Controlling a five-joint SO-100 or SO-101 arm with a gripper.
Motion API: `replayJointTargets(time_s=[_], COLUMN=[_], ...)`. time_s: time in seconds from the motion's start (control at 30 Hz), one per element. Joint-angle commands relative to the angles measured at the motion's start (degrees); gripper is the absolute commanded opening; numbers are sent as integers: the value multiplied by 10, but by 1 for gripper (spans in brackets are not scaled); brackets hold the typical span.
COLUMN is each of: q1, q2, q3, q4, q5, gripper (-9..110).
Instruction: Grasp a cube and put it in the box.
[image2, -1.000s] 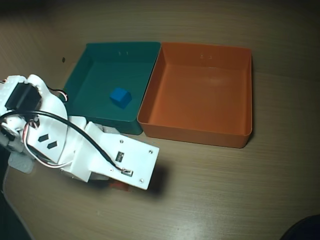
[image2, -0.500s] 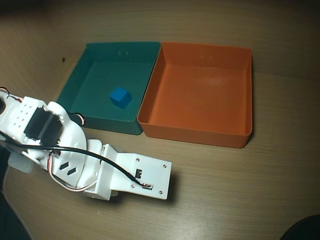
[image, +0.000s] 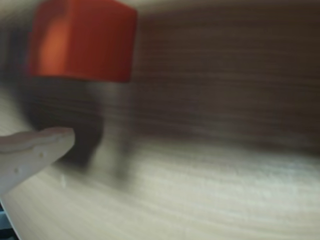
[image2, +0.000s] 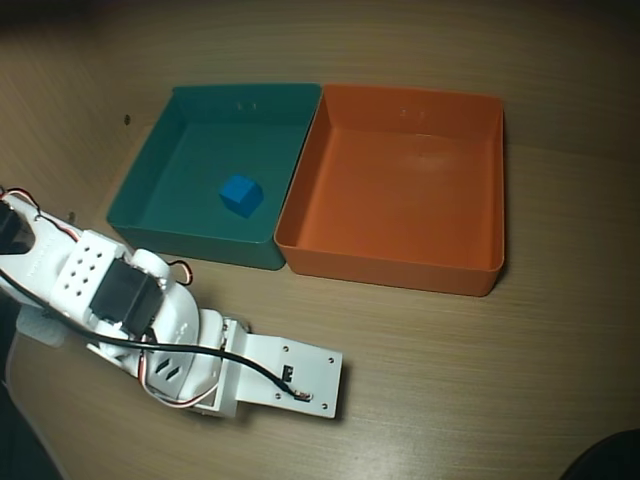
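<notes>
In the wrist view the small orange cube (image: 82, 40) fills the upper left, blurred, with a dark shadow under it on the wood table. One white fingertip (image: 52, 140) of my gripper shows at the lower left, apart from the cube and holding nothing. The other finger is out of view. In the overhead view my arm (image2: 150, 320) lies at the lower left and its wrist plate (image2: 290, 375) covers the gripper and the cube. The orange box (image2: 480, 190) stands empty at the upper right, well away from the arm.
A teal tray (image2: 150, 170) touches the orange box on its left and holds a small blue cube (image2: 241, 195). Bare wood table (image2: 480, 380) lies to the right of the arm and in front of both trays.
</notes>
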Motion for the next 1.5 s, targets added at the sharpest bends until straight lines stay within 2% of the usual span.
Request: replayJointTargets(time_s=[0.0,0.53,0.63,0.9,1.03,1.27,1.47], q1=[-4,-20,-20,-19,-17,-13,-12], q2=[5,-4,-4,-4,-4,12,64], q3=[-38,-33,-33,-33,-35,-49,-124], q4=[-5,-5,-5,-4,-4,-6,-6], q5=[-3,7,7,8,8,7,7], gripper=[32,31,23,-7,-4,-6,-6])
